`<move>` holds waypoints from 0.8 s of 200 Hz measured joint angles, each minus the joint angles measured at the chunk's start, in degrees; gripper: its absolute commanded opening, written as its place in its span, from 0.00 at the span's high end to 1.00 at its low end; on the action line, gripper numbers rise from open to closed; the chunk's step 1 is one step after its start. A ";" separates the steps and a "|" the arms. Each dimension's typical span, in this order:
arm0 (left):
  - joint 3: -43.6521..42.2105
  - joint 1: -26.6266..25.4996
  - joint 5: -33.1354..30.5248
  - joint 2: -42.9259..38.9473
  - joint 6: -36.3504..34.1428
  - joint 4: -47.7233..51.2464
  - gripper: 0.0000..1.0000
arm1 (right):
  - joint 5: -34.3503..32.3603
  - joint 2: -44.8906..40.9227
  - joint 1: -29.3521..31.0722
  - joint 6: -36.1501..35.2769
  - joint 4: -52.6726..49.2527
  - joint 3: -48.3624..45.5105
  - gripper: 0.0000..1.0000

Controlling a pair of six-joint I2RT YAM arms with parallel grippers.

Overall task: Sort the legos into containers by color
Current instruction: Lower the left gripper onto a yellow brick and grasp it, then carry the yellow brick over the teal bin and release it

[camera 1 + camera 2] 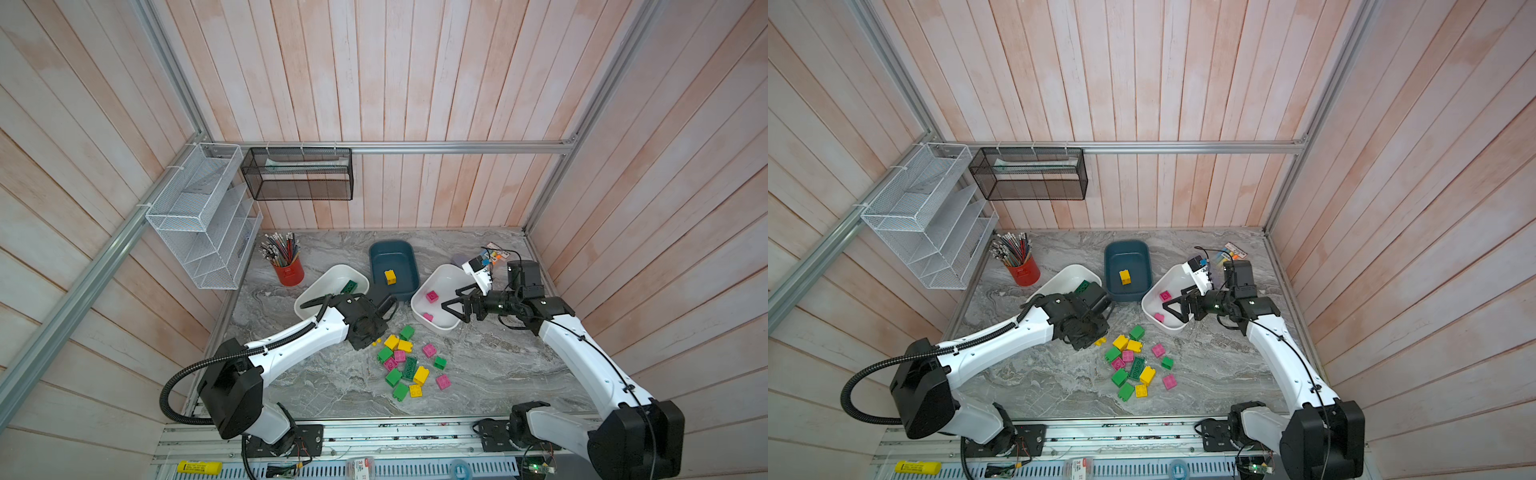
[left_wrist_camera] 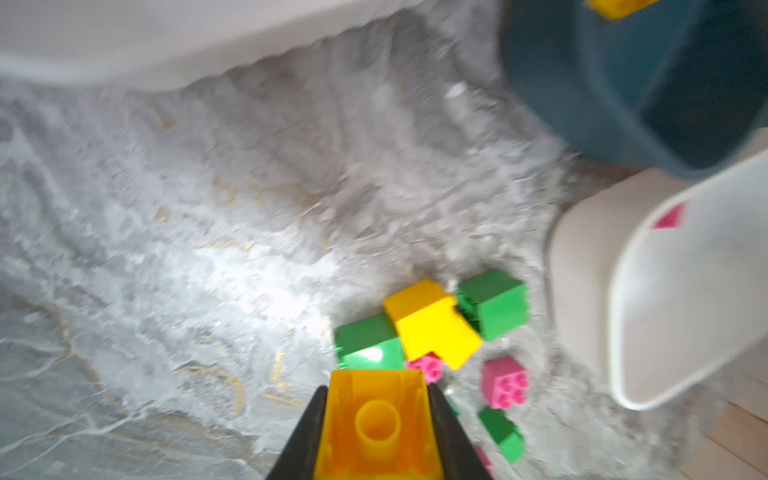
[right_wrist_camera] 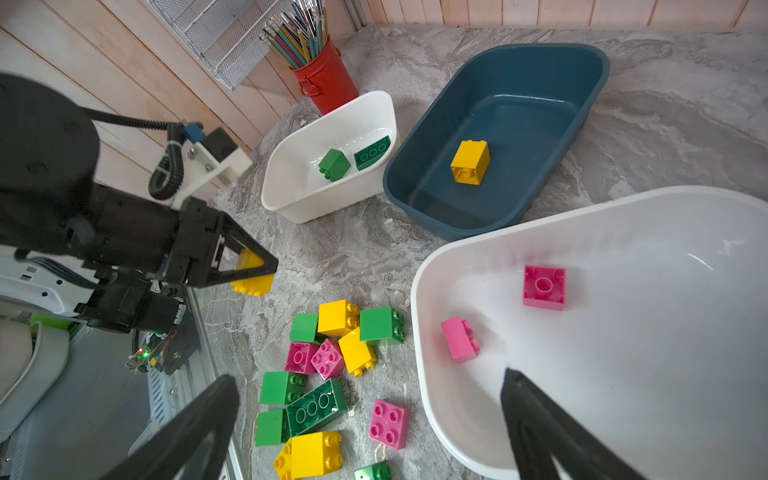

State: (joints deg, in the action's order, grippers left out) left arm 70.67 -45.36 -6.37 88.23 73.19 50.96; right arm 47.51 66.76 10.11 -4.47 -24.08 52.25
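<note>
Top view: left gripper (image 1: 372, 337) is low, just beside the pile of legos (image 1: 409, 365).
Left wrist: it pinches a yellow brick (image 2: 378, 424) by its flat sides. The brick looks light, hard and smooth, so it may slip.
Right wrist: right gripper (image 3: 368, 377) is spread wide and empty, by the white tub (image 3: 419, 291).

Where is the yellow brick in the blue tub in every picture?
Top view: yellow brick, middle, toward the back.
Top view: same place.
Left wrist: only a sliver at the picture's edge.
Right wrist: tipped over, hollow side showing.
Shared landmark: the blue tub around it.
</note>
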 measured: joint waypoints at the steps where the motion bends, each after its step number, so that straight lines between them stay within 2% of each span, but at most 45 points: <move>1: 0.28 0.11 -0.02 0.09 -0.20 0.00 0.67 | 0.00 -0.02 0.00 0.04 0.04 0.00 0.02; 47: 16.09 6.19 0.31 13.44 -15.45 -3.41 0.67 | -0.11 -0.39 0.00 2.08 2.69 0.00 0.02; 79: 26.84 9.62 -0.81 24.26 -23.41 -4.15 0.67 | -0.57 -0.37 0.00 3.06 4.00 0.02 0.02; 133: 41.05 12.24 -4.55 38.12 -32.00 -2.97 0.65 | -1.44 0.59 -0.07 3.13 4.31 0.42 0.02; 160: 43.15 12.68 -5.11 41.59 -34.07 -2.73 0.64 | -1.62 1.55 -0.59 2.60 3.67 1.57 0.02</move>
State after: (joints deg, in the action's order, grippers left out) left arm 113.82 -32.69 -11.49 129.82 39.11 48.23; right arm 45.89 68.31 9.52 -1.87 -20.40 53.82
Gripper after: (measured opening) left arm 0.359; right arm 0.981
